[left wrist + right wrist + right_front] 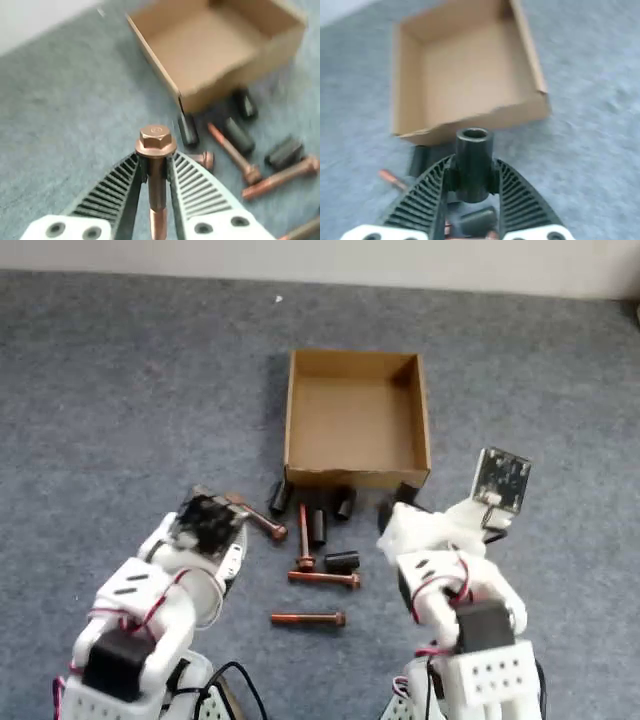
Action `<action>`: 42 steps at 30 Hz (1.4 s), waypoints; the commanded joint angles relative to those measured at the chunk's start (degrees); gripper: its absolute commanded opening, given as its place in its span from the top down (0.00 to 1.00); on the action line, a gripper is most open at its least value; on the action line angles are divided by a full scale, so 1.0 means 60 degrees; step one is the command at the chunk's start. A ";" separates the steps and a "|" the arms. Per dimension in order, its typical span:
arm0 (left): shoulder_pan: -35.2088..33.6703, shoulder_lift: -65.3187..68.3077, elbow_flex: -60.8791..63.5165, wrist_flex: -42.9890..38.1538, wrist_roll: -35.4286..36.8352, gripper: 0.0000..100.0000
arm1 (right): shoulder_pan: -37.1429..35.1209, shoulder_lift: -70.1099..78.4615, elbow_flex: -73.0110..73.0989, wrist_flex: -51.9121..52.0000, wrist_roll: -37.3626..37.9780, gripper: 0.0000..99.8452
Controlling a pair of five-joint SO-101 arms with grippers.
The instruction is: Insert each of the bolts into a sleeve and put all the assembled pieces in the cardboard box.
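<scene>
Your left claw (156, 158) — clamped on a bolt (155, 140); your right claw (473, 163) — clamped on a sleeve (472, 144), near the box (470, 121).

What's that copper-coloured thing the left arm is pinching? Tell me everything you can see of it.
It is a bolt that looks like copper-coloured metal. It has a six-sided head with a flange beneath it, then a straight round shaft. The left pincer is shut on the shaft, with its ribbed fingers pressing from either side, so the head pokes out past their tips. The head points upward.
</scene>
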 commanded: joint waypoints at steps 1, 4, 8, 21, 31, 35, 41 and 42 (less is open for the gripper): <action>-0.0081 -0.1414 -0.0139 -0.0044 0.0806 0.99 | -0.1033 -0.1238 -0.0066 -0.0286 0.0073 1.00; -0.0081 -0.1853 -0.0168 -0.0542 0.1216 0.99 | -0.1663 -0.1839 0.0315 -0.1062 0.0278 1.00; -0.0095 -0.1824 -0.0183 -0.1802 0.1700 0.99 | -0.2396 -0.2645 0.1429 -0.2645 0.1641 1.00; -0.0037 -0.1810 -0.0125 -0.4059 0.4967 0.99 | -0.3597 -0.5062 0.5927 -0.5326 0.3722 1.00; 0.1297 -0.1795 -0.0051 -0.4059 0.6769 0.99 | -0.4168 -0.4989 0.6205 -0.5326 0.3780 1.00; 0.1971 -0.1795 -0.0051 -0.4103 0.6755 0.99 | -0.4227 -0.4989 0.6205 -0.5326 0.4059 1.00; 0.2000 -0.1795 0.1370 -0.6125 0.6740 0.99 | -0.4227 -0.4989 0.6220 -0.5341 0.5216 1.00; 0.2044 -0.1795 0.1619 -0.6403 0.6740 0.99 | -0.4227 -0.4989 0.6220 -0.5341 0.5231 1.00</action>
